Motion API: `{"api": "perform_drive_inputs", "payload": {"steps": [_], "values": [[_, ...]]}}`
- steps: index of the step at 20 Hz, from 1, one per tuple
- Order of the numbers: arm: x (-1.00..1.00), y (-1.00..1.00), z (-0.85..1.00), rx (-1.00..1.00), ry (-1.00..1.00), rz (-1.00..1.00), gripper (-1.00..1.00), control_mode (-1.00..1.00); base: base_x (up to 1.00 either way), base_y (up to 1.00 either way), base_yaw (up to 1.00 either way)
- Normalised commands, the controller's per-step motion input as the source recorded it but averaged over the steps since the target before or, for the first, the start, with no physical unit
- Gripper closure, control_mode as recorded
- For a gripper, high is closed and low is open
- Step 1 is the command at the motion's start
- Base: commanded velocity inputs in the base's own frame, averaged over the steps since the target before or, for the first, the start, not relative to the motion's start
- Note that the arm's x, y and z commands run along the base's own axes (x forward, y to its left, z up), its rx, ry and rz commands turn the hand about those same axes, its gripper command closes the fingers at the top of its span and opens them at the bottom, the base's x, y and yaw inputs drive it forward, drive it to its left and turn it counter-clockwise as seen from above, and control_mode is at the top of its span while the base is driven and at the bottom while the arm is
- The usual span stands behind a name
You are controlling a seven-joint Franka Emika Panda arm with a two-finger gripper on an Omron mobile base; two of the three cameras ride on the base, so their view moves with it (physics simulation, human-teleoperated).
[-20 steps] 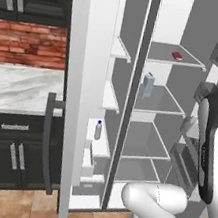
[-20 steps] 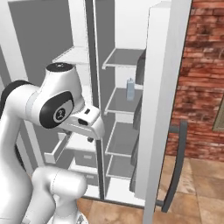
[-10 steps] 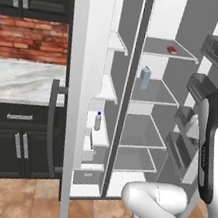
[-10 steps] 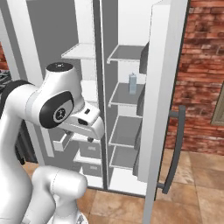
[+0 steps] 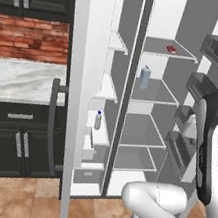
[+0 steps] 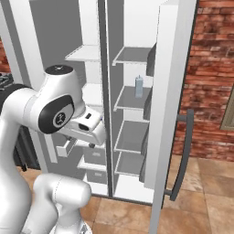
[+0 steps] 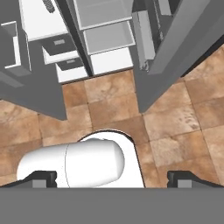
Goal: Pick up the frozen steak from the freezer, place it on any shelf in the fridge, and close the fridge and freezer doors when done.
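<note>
The frozen steak (image 5: 171, 49) lies on the top grey shelf (image 5: 161, 53) of the fridge (image 5: 152, 103), a small dark-red slab. Left of the fridge is the freezer (image 5: 104, 105) with its white shelves. Both doors stand open: the freezer door (image 5: 72, 99) swings out at the left, the fridge door (image 5: 209, 83) with its dark bins at the right. My gripper (image 7: 112, 181) points down at the tiled floor in front of the appliance, well away from the steak. It is open, its fingertips (image 7: 43, 178) set wide apart with nothing between them.
A pale-blue carton (image 5: 145, 77) stands on the second fridge shelf and a small bottle (image 5: 98, 120) on a freezer shelf. Dark cabinets and a marble counter (image 5: 19, 80) lie to the left, a brick wall (image 6: 212, 77) to the right. The fridge door's bar handle (image 6: 183, 155) juts out.
Both base views have shifted, so the base has driven and the appliance sits differently in frame. The steak stays on its shelf. The gripper stays open.
</note>
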Motion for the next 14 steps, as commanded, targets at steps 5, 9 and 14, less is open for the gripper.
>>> {"api": "perform_drive_inputs", "payload": {"steps": [5, 9, 14], "values": [[-0.27, 0.36, 0.01, -0.03, -0.04, 0.0, -1.0, -1.0, 0.0, 0.0, 0.0], [-0.93, 0.91, 0.1, -0.2, -0.32, 0.07, -1.0, -1.0, 0.0, 0.0, 0.0], [-0.49, 1.0, -0.01, -0.2, -0.34, 0.03, -1.0, -1.0, 0.0, 0.0, 0.0]]}}
